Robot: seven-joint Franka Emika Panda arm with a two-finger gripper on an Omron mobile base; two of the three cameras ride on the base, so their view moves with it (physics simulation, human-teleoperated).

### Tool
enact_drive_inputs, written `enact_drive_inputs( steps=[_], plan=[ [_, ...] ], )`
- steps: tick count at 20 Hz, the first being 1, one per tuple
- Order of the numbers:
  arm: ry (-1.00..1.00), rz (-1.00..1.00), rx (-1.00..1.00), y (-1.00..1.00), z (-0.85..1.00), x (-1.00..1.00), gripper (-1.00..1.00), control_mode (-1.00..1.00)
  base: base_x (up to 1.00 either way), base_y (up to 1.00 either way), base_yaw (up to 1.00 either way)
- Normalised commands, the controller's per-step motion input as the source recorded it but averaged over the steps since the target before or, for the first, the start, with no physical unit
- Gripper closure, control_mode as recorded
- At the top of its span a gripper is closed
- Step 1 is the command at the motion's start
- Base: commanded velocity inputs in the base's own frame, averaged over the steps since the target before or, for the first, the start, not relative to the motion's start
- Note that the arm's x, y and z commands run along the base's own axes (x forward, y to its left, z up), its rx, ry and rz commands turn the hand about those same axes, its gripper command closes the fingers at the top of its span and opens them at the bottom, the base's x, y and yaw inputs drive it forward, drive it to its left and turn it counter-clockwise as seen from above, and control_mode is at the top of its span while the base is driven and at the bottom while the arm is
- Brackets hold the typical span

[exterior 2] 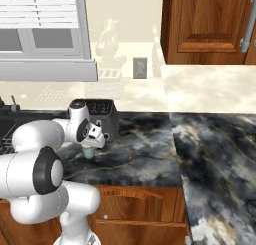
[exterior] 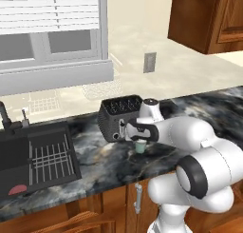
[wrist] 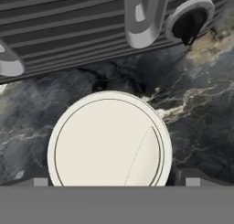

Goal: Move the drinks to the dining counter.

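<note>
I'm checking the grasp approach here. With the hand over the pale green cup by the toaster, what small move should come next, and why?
Probably lower straight down, then close. In the hand view the cup's white lid sits centred between the open fingers, and the gripper hangs just above the pale green cup, which stands on the counter in front of the toaster.

Two base views flanking the arm, both facing the toaster [exterior: 118, 117], hand view close, straight down
</note>
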Motion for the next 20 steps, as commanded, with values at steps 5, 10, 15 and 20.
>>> enact_drive_inputs(
  steps=[5, 10, 15, 20],
  plan=[
    [0.00, 0.00, 0.00, 0.00, -0.20, 0.02, -1.00, -1.00, 0.00, 0.00, 0.00],
    [0.00, 0.00, 0.00, 0.01, -0.25, 0.00, 1.00, -1.00, 0.00, 0.00, 0.00],
    [0.00, 0.00, 0.00, 0.00, -0.23, 0.00, 1.00, -1.00, 0.00, 0.00, 0.00],
    [-0.09, 0.00, 0.00, -0.02, 0.21, -0.24, 1.00, -1.00, 0.00, 0.00, 0.00]
  ],
)
